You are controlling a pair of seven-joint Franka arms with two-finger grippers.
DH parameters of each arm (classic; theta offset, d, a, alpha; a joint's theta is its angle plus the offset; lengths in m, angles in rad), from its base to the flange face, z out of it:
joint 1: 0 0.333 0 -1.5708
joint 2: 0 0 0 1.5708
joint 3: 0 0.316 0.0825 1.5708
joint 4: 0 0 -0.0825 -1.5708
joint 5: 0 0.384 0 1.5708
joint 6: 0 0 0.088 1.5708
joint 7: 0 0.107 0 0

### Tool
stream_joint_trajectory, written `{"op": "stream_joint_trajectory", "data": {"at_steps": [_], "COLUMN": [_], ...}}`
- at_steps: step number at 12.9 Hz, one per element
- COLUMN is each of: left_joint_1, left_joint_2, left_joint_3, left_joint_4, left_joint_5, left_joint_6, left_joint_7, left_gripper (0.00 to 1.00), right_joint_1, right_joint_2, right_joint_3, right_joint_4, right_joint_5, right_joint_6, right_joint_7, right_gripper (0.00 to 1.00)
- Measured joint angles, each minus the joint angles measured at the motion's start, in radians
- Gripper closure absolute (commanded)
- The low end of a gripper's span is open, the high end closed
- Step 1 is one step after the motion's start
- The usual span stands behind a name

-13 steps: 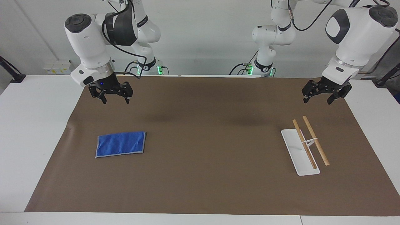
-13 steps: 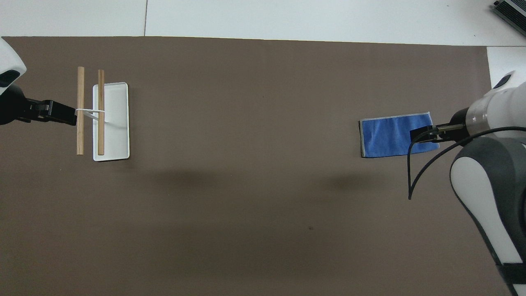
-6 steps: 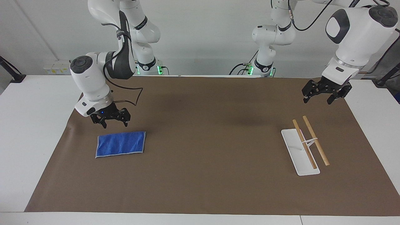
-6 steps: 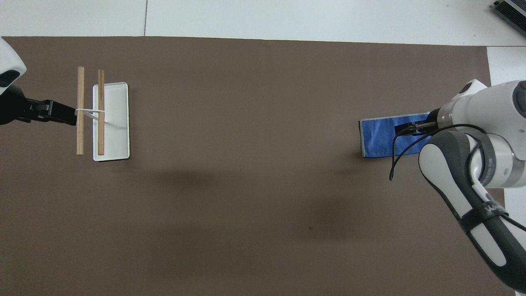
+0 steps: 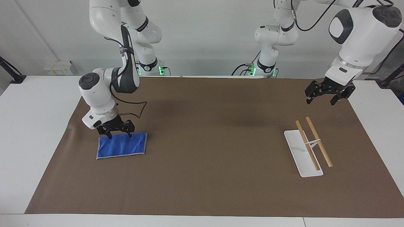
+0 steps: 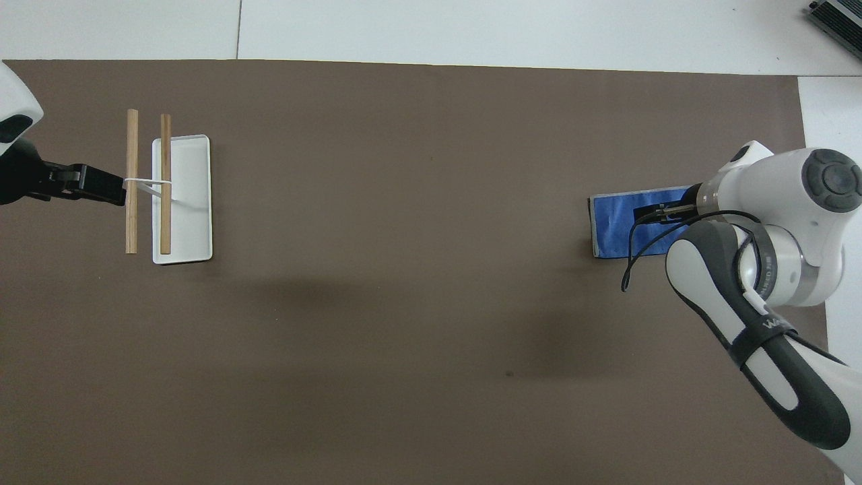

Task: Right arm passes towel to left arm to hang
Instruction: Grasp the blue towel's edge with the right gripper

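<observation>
The blue towel (image 5: 121, 145) (image 6: 614, 225) lies flat on the brown mat toward the right arm's end of the table. My right gripper (image 5: 119, 136) is open, fingertips down just above the towel's middle, with the green light lit on its mount. In the overhead view the right arm (image 6: 774, 229) covers much of the towel. My left gripper (image 5: 321, 101) hangs open in the air over the mat at the left arm's end, holding nothing; the left arm waits.
A white rack (image 5: 303, 153) (image 6: 182, 199) with two wooden rails (image 5: 318, 142) stands on the mat toward the left arm's end, farther from the robots than the left gripper. The brown mat (image 5: 214, 142) covers most of the white table.
The right arm has swung down from high above the mat until its open gripper was just above the towel's middle. The left arm, towel and rack have not moved.
</observation>
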Motion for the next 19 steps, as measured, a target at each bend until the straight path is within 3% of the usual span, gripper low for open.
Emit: {"op": "stream_joint_trajectory", "data": {"at_steps": [5,6,8,9,19], "left_joint_1": [0.000,0.000,0.000,0.000,0.000], "left_joint_2": [0.000,0.000,0.000,0.000,0.000], "left_joint_3": [0.000,0.000,0.000,0.000,0.000], "left_joint_4": [0.000,0.000,0.000,0.000,0.000], "left_joint_5": [0.000,0.000,0.000,0.000,0.000], "left_joint_6": [0.000,0.000,0.000,0.000,0.000], "left_joint_7": [0.000,0.000,0.000,0.000,0.000], "left_gripper": [0.00,0.00,0.00,0.00,0.00], "right_joint_1": [-0.001,-0.001,-0.001,0.000,0.038], "right_joint_2": [0.055,0.055,0.055,0.053,0.009], "right_joint_3": [0.000,0.000,0.000,0.000,0.010], "right_joint_4": [-0.002,-0.001,-0.001,0.000,0.010], "right_joint_5": [0.000,0.000,0.000,0.000,0.001], "right_joint_6": [0.030,0.030,0.030,0.030,-0.030], "right_joint_7": [-0.014,-0.015,-0.016,-0.016,0.032], "right_gripper": [0.04,0.35,0.84,1.00,1.00]}}
